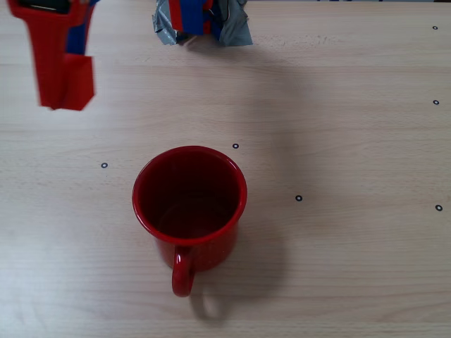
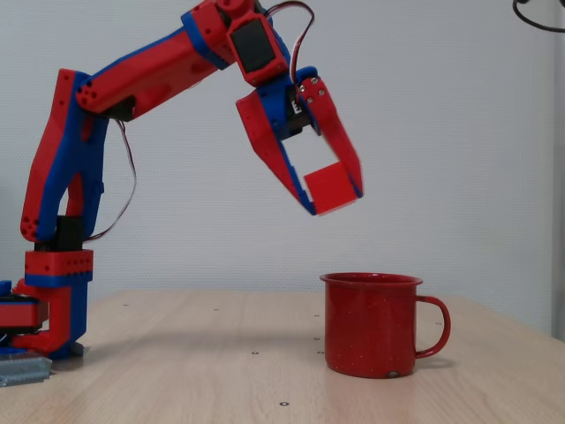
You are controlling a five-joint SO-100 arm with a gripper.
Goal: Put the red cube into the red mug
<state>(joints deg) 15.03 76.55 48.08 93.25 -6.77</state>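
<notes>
Currently the claw [image 2: 334,196] is clamped on the red cube [image 2: 330,188], high above the table [image 2: 221,380]. Released here, it would probably miss the red mug [image 2: 371,325] and bounce away.

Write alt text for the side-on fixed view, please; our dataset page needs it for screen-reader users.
A red and blue robot arm holds a small red cube in its end effector, high in the air, above and slightly left of a red mug. The mug stands upright on a pale wooden table, its handle pointing right, against a plain white wall.
</notes>
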